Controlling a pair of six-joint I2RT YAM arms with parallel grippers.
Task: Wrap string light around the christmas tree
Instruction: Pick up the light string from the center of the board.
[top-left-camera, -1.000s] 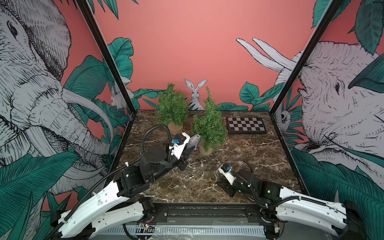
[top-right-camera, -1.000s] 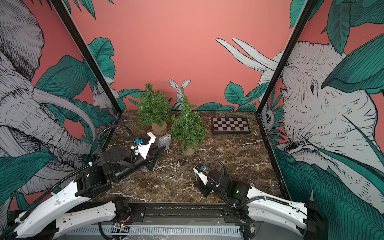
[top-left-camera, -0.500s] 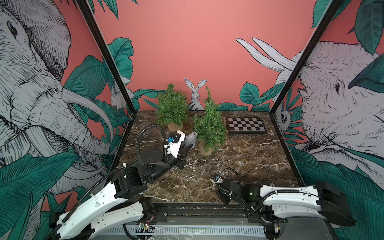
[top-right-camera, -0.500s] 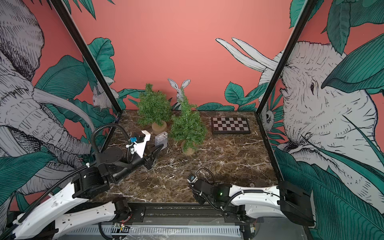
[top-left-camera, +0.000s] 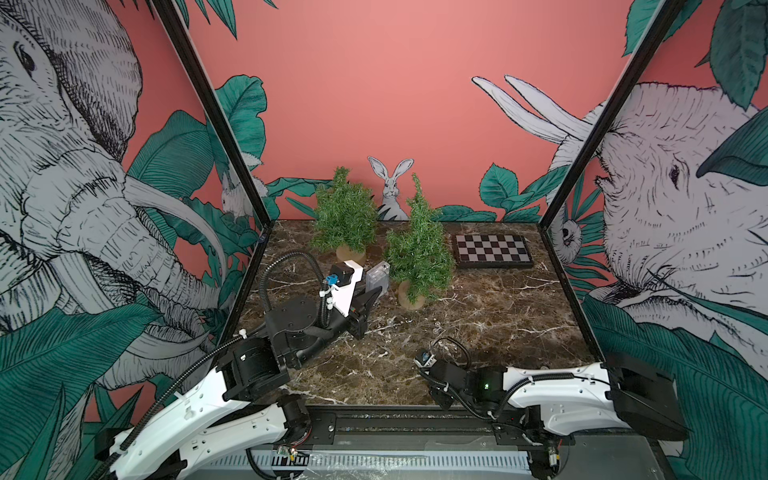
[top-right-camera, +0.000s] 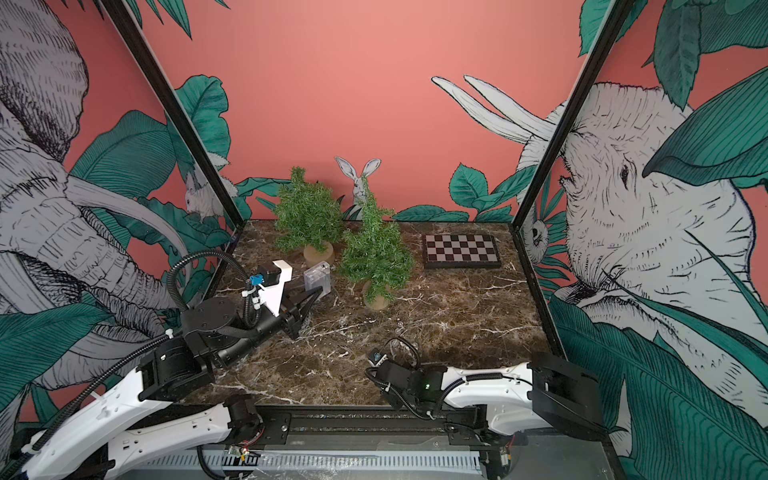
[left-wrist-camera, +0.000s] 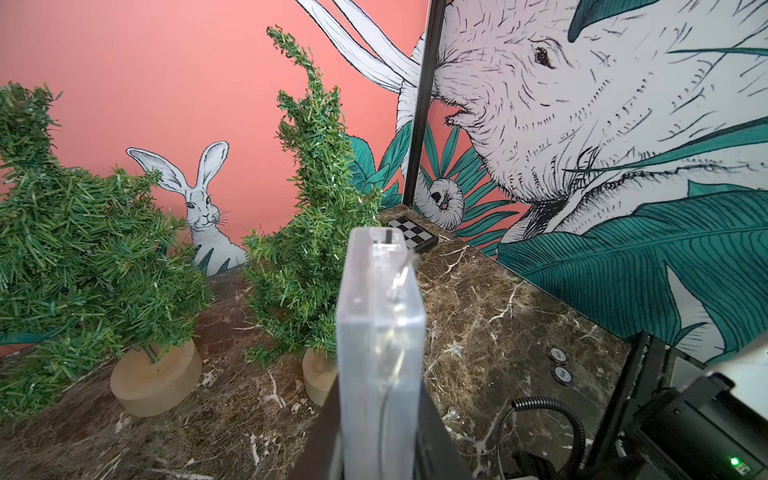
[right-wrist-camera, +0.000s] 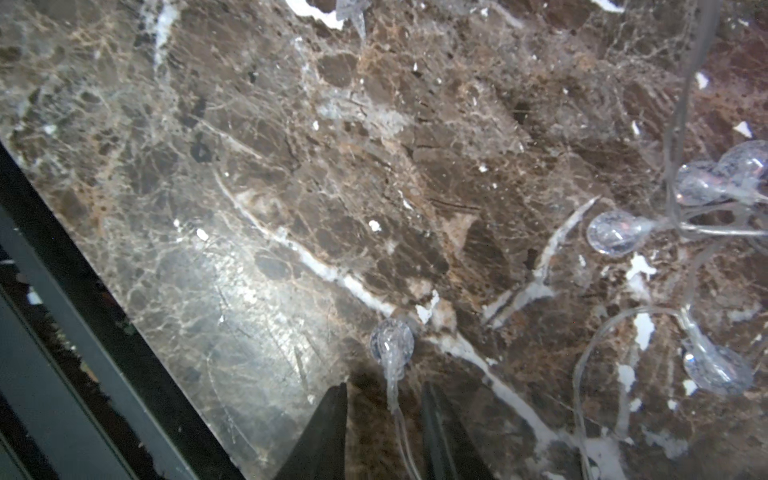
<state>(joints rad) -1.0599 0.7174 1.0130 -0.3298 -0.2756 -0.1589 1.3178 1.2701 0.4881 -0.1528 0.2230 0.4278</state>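
Note:
Two small green Christmas trees on wooden discs stand at the back, the nearer tree (top-left-camera: 419, 253) (left-wrist-camera: 307, 232) in front of and to the right of the farther tree (top-left-camera: 345, 216). My left gripper (top-left-camera: 371, 293) (left-wrist-camera: 380, 440) is shut on the string light's clear battery box (top-left-camera: 377, 277) (top-right-camera: 318, 279) (left-wrist-camera: 380, 332), held upright just left of the nearer tree. The string light's thin wire and clear bulbs (right-wrist-camera: 615, 232) lie on the marble near the front. My right gripper (right-wrist-camera: 384, 390) points down there, open, with the wire and one bulb (right-wrist-camera: 391, 343) between its fingers, untouched.
A chessboard (top-left-camera: 492, 250) lies at the back right. Two small round discs (left-wrist-camera: 557, 354) rest on the marble by the right arm. The table's black front rail (right-wrist-camera: 62, 311) runs close to my right gripper. Printed walls enclose three sides.
My right arm has drawn back toward the front edge, its forearm now lying along the rail. My left gripper has shifted slightly left with the battery box.

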